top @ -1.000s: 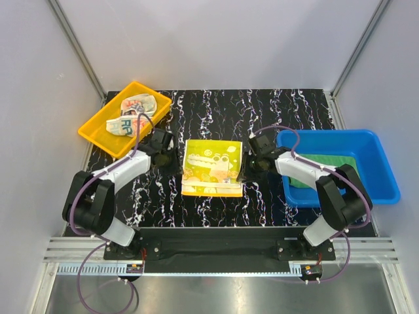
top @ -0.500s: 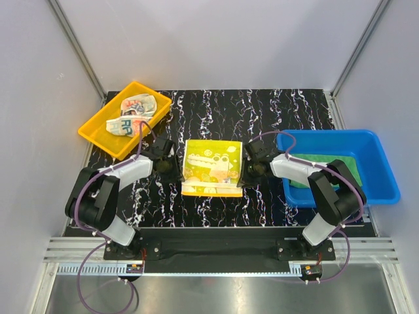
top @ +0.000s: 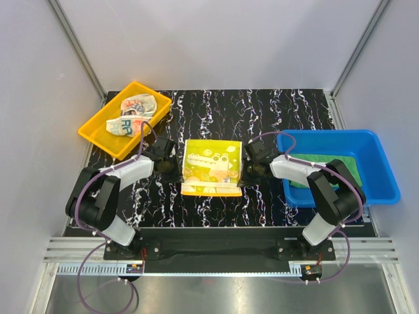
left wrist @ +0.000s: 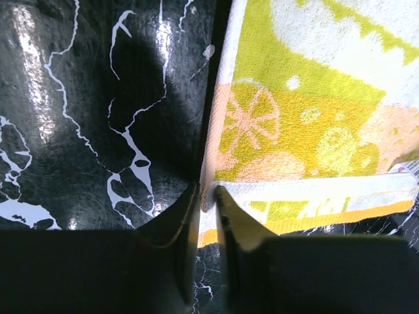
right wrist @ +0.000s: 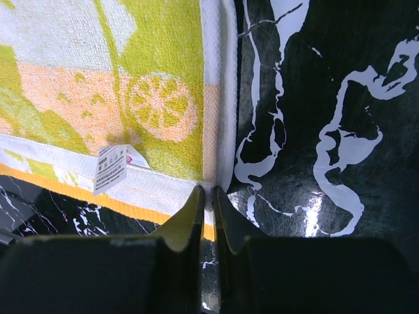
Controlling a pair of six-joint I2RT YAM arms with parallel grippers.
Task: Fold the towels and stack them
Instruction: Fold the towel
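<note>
Left claw (left wrist: 208, 196) is pinched nearly shut with the left edge of the yellow towel (left wrist: 308, 124) caught between its fingertips, right down near the towel's front corner. Right claw (right wrist: 208, 195) is doing the mirror thing: fingers squeezed together on the white border along the towel's right edge, also near the front corner. There's a little white label (right wrist: 112, 169) lying on the cloth just left of that grip.

From above, the yellow towel (top: 211, 168) lies flat in the middle of the black marbled desk (top: 275, 111), crocodile print facing up, with one claw at each side of it. It looks doubled over, since a second layer shows along the near edge.

Further out, the printed towel (top: 131, 116) with the letters sits crumpled in the yellow tray (top: 91, 134) at the back left. The green towel (top: 327, 167) lies in the blue bin (top: 386, 176) on the right.
</note>
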